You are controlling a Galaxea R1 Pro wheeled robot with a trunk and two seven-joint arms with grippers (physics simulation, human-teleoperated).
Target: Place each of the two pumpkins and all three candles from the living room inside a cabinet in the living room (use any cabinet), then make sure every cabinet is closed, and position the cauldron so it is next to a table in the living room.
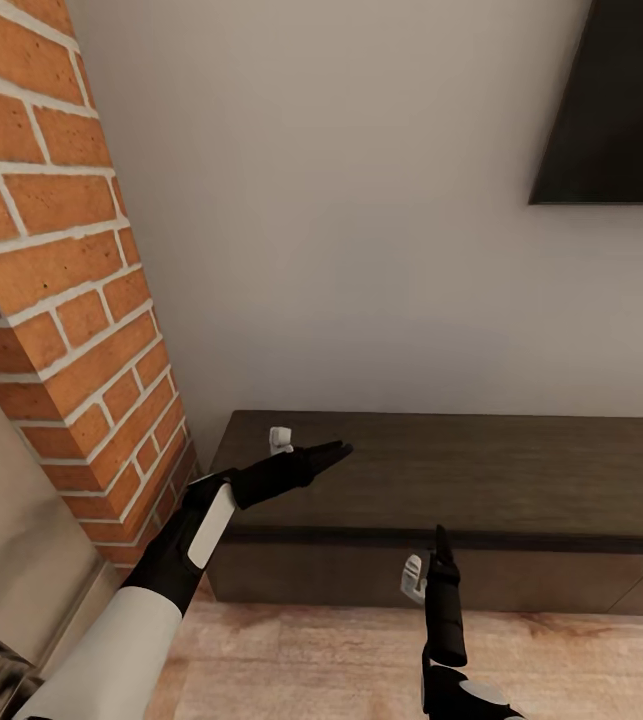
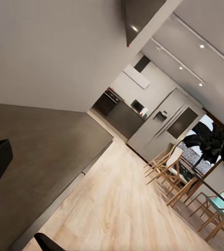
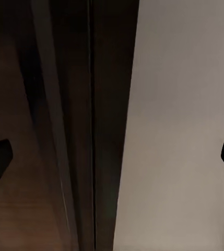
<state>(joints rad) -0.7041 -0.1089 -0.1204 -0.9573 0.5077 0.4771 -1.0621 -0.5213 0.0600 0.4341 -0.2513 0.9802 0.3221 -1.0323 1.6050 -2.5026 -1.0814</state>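
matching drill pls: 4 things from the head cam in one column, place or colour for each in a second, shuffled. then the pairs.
Things:
1. cabinet
2. brick column
3. dark wall panel
4. left gripper

Descriptions:
A. red-orange with pale mortar, at the picture's left
B. mounted on the white wall, upper right corner
C. black, over the flat wooden top
D. long, low, dark brown, against the wall, drawer fronts shut as far as they show

Pairs: 1-D, 2-A, 3-B, 4-C
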